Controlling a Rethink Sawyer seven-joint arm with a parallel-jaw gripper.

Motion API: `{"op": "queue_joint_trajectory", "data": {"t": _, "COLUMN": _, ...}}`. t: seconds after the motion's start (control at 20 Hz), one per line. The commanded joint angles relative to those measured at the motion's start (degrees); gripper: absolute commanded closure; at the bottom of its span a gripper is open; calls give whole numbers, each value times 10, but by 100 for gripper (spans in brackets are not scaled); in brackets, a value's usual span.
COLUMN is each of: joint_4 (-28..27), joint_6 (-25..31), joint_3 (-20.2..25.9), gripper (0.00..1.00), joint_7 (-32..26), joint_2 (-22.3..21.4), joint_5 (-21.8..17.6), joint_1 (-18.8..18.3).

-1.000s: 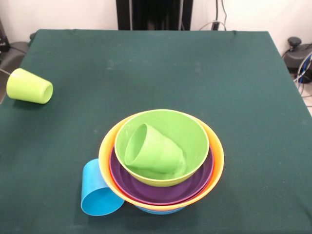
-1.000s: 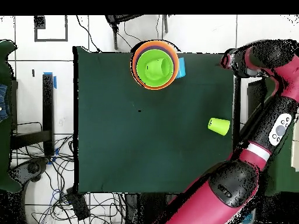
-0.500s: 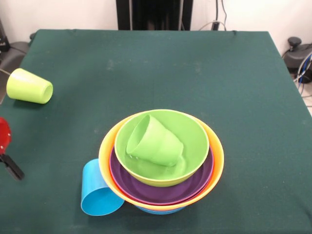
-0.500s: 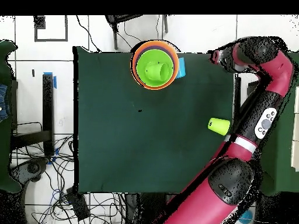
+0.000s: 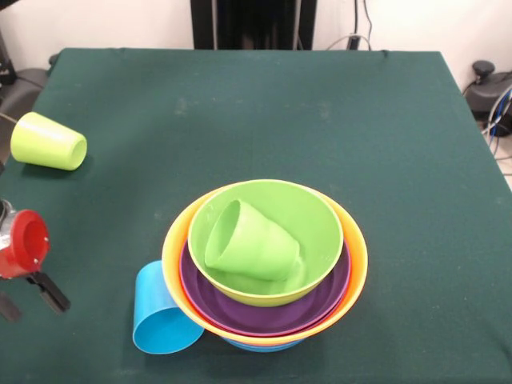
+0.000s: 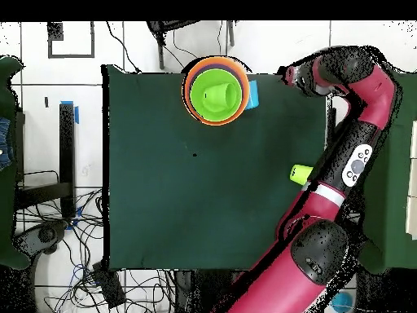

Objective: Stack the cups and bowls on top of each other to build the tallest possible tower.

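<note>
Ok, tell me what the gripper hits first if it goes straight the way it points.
Most likely the bare table. The gripper points downward with open fingers, to the side of the sky blue cup. Depth is unclear, so a shallower line could reach that cup instead.

Tower (image 6: pixel 216 95) at table's (image 6: pixel 163 179) edge

— Where does the tower (image 5: pixel 265 264) sit?
— Near the table's front edge: orange rim outermost, purple bowl (image 5: pixel 268 308) inside, green bowl (image 5: pixel 266 240) on top.
— And the cups?
— The ridged green cup (image 5: pixel 250 242) lies tipped in the green bowl. The sky blue cup (image 5: pixel 160 314) lies against the tower; the yellow-green cup (image 5: pixel 46 142) lies at the left edge.
</note>
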Motion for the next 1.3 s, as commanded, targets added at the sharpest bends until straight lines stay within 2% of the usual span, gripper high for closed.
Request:
{"op": "queue_joint_trajectory", "data": {"t": 0.05, "joint_4": -10, "joint_6": 47, "joint_3": 50, "gripper": 0, "joint_7": -137, "joint_2": 8, "joint_5": -75, "joint_1": 20}}
{"op": "queue_joint_trajectory", "data": {"t": 0.65, "joint_4": -5, "joint_6": 34, "joint_3": 71, "gripper": 0, "joint_7": -153, "joint_2": 15, "joint_5": -93, "joint_1": 14}}
{"op": "queue_joint_trajectory", "data": {"t": 1.05, "joint_4": -18, "joint_6": 35, "joint_3": 111, "gripper": 0, "joint_7": -161, "joint_2": 19, "joint_5": -132, "joint_1": 17}}
{"op": "queue_joint_trajectory", "data": {"t": 1.3, "joint_4": -19, "joint_6": 24, "joint_3": 133, "gripper": 0, "joint_7": -139, "joint_2": 23, "joint_5": -148, "joint_1": 26}}
